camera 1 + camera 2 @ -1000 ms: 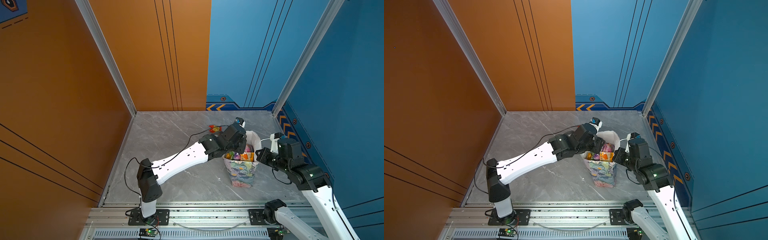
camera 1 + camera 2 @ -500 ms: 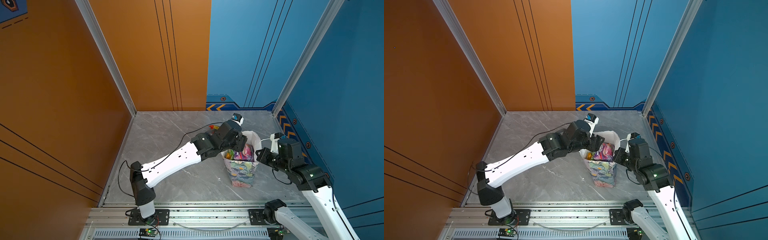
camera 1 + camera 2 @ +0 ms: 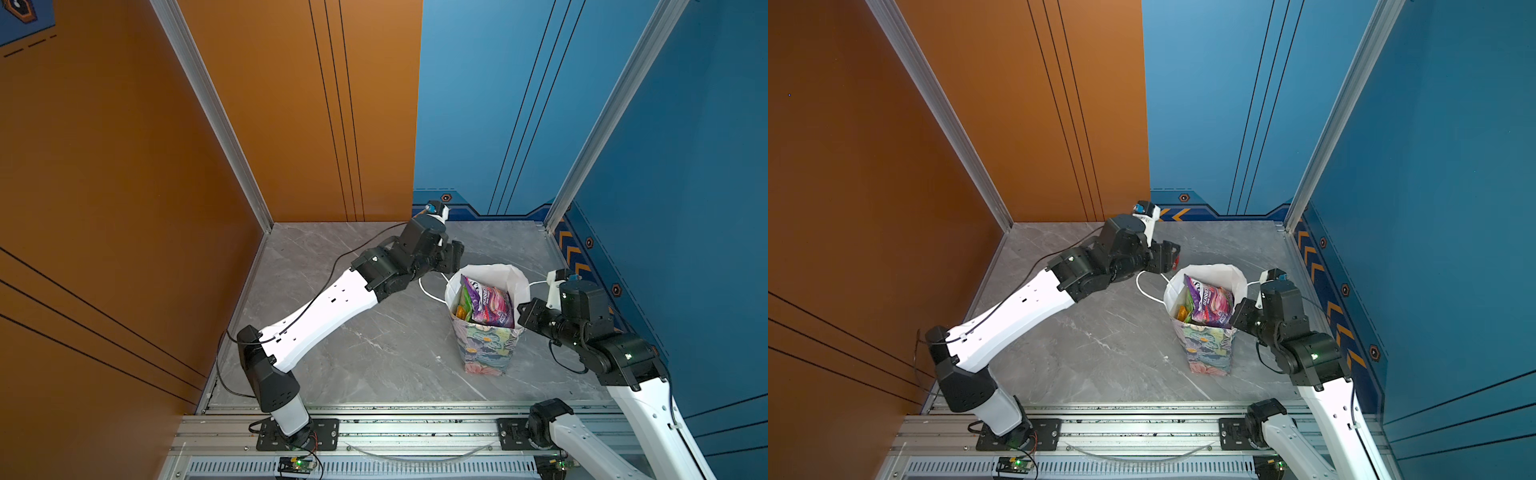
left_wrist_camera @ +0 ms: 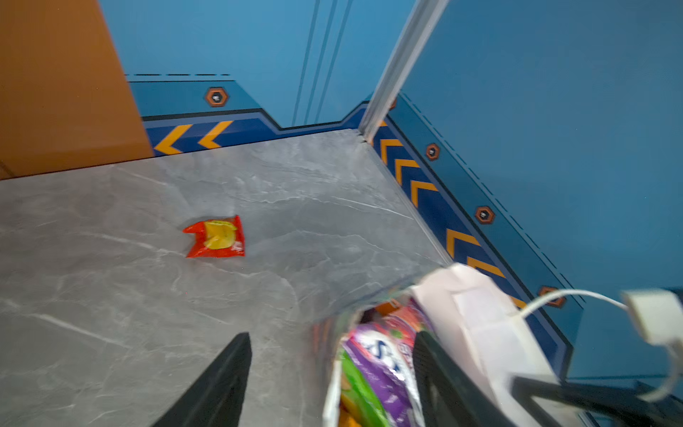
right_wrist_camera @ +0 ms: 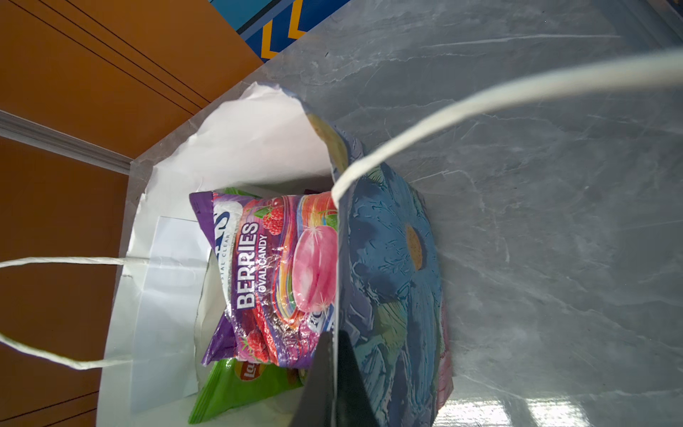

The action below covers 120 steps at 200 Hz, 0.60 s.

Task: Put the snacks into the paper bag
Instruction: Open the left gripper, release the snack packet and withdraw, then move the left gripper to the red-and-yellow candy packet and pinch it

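The paper bag stands upright on the grey table, its mouth open and white inside. A purple berries packet sticks up in it, over a green crisps bag and an orange packet. My right gripper is shut on the bag's right wall at the rim. Just beyond the bag's far-left rim hovers my left gripper, open and empty. A small red and yellow sachet lies flat on the table past it; the left arm hides it in both top views.
One white cord handle droops onto the table left of the bag; the other cord handle arches across the right wrist view. Orange wall stands left, blue wall right and behind. A metal rail runs along the front edge.
My left gripper has pulled back from over the bag's mouth toward the far left and opened wider. The berries packet now rests in the bag. The right arm has held still.
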### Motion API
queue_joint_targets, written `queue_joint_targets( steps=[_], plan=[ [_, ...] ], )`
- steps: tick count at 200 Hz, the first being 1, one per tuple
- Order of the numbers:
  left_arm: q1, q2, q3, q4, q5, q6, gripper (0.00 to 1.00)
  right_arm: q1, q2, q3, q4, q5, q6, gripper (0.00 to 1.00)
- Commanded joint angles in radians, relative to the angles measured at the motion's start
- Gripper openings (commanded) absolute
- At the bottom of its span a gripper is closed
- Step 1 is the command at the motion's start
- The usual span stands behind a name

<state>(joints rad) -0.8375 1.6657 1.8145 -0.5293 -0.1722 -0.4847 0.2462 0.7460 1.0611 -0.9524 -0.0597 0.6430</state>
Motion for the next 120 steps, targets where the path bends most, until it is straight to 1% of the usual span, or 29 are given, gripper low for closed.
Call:
queue_joint_targets(
  steps=[1, 14, 37, 63, 74, 77, 91, 109, 120],
  plan=[
    [0.117, -0.012, -0.044, 0.029, 0.063, -0.04, 0.73, -0.02, -0.026, 0.035, 0.008, 0.028, -0.019, 0.0],
    [0.165, 0.015, -0.053, 0.031, 0.079, -0.062, 0.76, -0.022, -0.026, 0.028, 0.009, 0.026, -0.013, 0.0],
    [0.212, 0.101, -0.037, 0.04, 0.094, -0.071, 0.83, -0.028, -0.034, 0.018, 0.011, 0.032, -0.005, 0.0],
    [0.257, 0.239, 0.02, 0.04, 0.152, -0.106, 0.85, -0.029, -0.028, 0.016, 0.023, 0.018, 0.006, 0.0],
    [0.269, 0.299, 0.058, 0.038, 0.171, -0.113, 0.85, -0.03, -0.02, 0.02, 0.023, 0.014, 0.005, 0.0],
    [0.271, 0.311, 0.068, 0.038, 0.173, -0.114, 0.89, -0.03, -0.02, 0.022, 0.023, 0.014, 0.006, 0.0],
    [0.28, 0.378, 0.116, 0.037, 0.176, -0.109, 0.92, -0.03, -0.017, 0.022, 0.023, 0.014, 0.006, 0.0],
    [0.294, 0.493, 0.237, -0.02, 0.179, -0.09, 0.95, -0.03, -0.01, 0.022, 0.024, 0.01, 0.007, 0.0],
    [0.303, 0.556, 0.299, -0.043, 0.187, -0.084, 0.99, -0.03, -0.008, 0.022, 0.026, 0.009, 0.008, 0.0]
  ],
)
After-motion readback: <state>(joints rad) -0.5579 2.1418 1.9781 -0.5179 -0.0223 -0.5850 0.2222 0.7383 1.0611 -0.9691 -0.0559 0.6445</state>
